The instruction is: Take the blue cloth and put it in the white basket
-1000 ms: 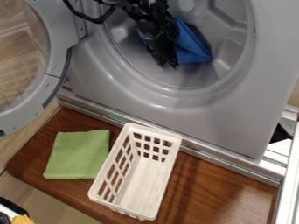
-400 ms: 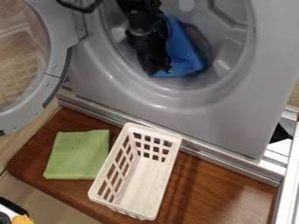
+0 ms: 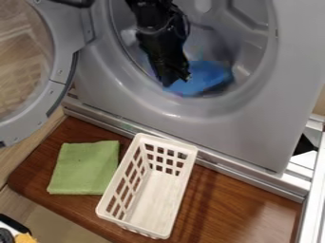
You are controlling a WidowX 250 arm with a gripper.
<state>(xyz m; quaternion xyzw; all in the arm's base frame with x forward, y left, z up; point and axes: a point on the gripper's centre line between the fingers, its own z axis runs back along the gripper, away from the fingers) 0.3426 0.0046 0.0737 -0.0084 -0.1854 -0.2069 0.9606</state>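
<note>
The black gripper (image 3: 177, 81) hangs down inside the opening of the grey washing machine, over the left part of the blue cloth. That blue cloth (image 3: 206, 76) lies low in the drum opening near its front rim, spreading to the right of the gripper; part of it is hidden behind the gripper. Whether the gripper holds the cloth cannot be made out. On the brown wooden board below the machine stands the white basket (image 3: 148, 199), with nothing inside it.
The washing machine (image 3: 254, 128) fills the upper area, its round door (image 3: 60, 61) swung wide at the left. A folded green cloth (image 3: 84, 167) lies left of the basket on the wooden board (image 3: 238, 204). Metal rails (image 3: 311, 199) run along the right edge.
The gripper has moved and risen slightly within the drum opening. The blue cloth has shifted lower toward the front rim and lies flatter than before.
</note>
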